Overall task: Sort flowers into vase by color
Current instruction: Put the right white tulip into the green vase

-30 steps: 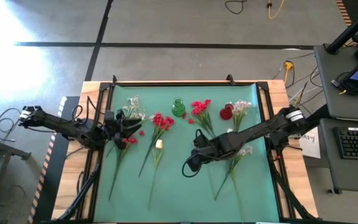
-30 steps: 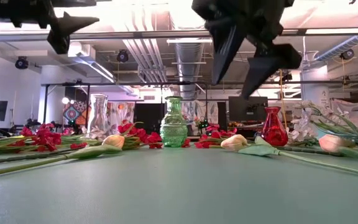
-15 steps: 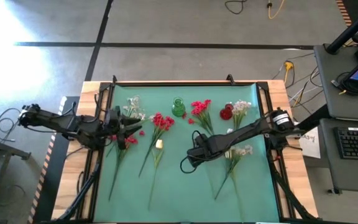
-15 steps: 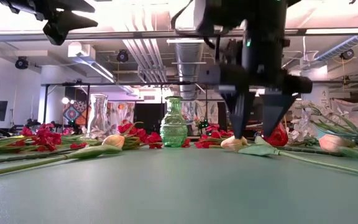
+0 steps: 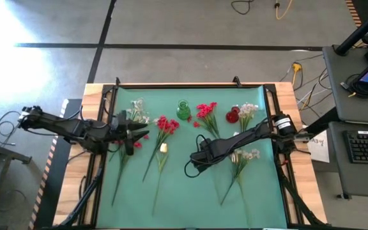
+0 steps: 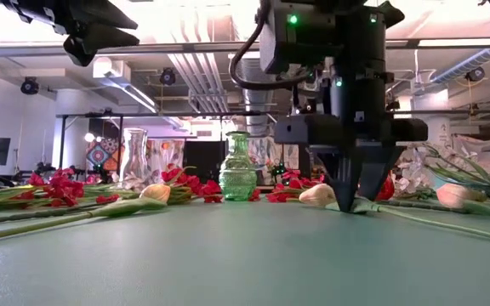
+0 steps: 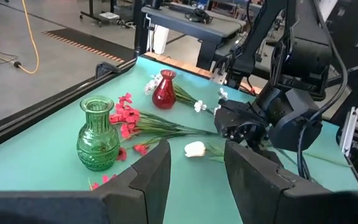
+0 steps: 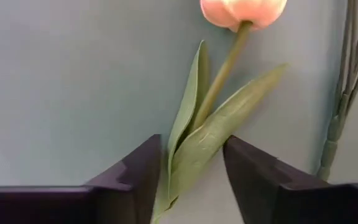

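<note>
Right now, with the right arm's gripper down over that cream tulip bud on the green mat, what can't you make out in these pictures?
- Right gripper on the cream tulip's stem: right wrist view shows the fingertips either side of the leaves, but contact is unclear.
- High view: that arm covers the tulip's bud.
- Red glass vase: low view, mostly hidden behind the gripper.
- Left gripper: holds nothing visible in its wrist view; in the low view it is cut off by the top edge.

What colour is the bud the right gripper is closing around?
Pale peach-cream bud on a green stem, clearest in the right wrist view.
</note>
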You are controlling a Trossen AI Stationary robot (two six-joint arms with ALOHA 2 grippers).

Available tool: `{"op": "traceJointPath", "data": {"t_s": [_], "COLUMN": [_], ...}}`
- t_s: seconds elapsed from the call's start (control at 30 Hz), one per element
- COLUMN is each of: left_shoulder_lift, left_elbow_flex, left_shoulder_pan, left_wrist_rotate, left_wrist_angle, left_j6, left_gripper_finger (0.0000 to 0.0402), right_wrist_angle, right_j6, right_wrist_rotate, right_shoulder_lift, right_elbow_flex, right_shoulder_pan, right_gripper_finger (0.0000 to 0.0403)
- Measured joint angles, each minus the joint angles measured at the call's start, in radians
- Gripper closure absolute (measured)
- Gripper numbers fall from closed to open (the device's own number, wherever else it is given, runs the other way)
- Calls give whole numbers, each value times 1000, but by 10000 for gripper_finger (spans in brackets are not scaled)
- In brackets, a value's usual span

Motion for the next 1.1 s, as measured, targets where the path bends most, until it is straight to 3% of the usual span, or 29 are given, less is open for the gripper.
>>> {"op": "traceJointPath", "data": {"t_s": [0.33, 0.73, 0.93, 1.1], "left_shoulder_lift": [39, 44, 47, 61], "left_elbow_flex": [1, 1, 1, 1], "left_shoulder_pan": [0, 0, 0, 0], "left_wrist_rotate": [-1, -1, -1, -1], "left_wrist_angle": [9, 7, 7, 8], "left_j6": [0, 0, 0, -20], "left_gripper_finger": [263, 263, 263, 263], "right_wrist_angle": [35, 61, 199, 440], "right_j6": [-26, -41, -145, -360], "right_wrist_rotate": [-4, 37, 155, 303], "right_shoulder_lift": [14, -107, -218, -296], "right_elbow_flex": [2, -2, -2, -11], "right_shoulder_pan": [0, 0, 0, -9], "right_gripper_finger": [384, 385, 385, 385]}}
